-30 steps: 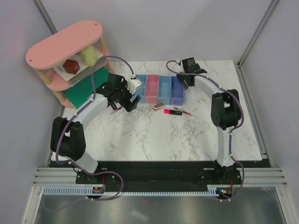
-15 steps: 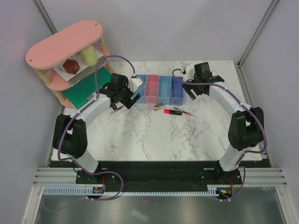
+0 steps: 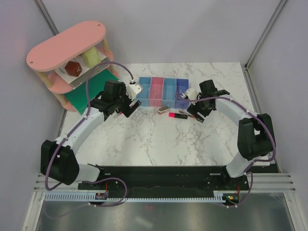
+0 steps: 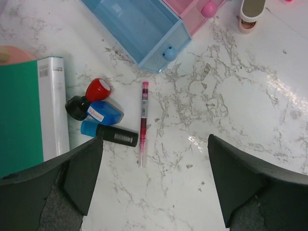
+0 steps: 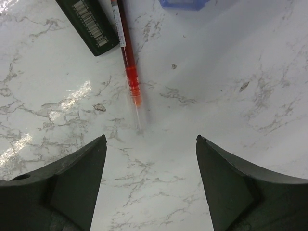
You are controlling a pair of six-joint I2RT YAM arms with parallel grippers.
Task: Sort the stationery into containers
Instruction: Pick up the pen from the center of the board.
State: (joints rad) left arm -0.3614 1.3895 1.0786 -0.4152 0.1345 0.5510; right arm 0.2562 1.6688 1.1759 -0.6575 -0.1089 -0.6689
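Observation:
Four containers stand in a row: light blue (image 3: 144,89), pink (image 3: 157,90), light blue (image 3: 169,90) and violet-blue (image 3: 181,91). In front of them lie a beige stapler-like block (image 3: 163,109), a black marker with a pink cap (image 3: 177,115) and a thin red pen (image 3: 191,116). My right gripper (image 5: 151,139) hovers open just short of that pen's (image 5: 126,62) tip, nothing between its fingers. My left gripper (image 4: 154,144) is open over bare marble. Ahead of it lie another thin red pen (image 4: 143,122), a red-topped piece (image 4: 97,90), a blue piece (image 4: 105,111) and a black piece (image 4: 115,135).
A flat green board (image 3: 84,96) lies at the left under the pink oval tiered shelf (image 3: 67,45). The board's white edge (image 4: 54,106) is close beside the small pieces. Grey walls enclose the marble table (image 3: 159,144).
My right arm swung from the right side of the violet-blue bin toward the front, down by the red pen. My left arm rose a little, still near the bins.

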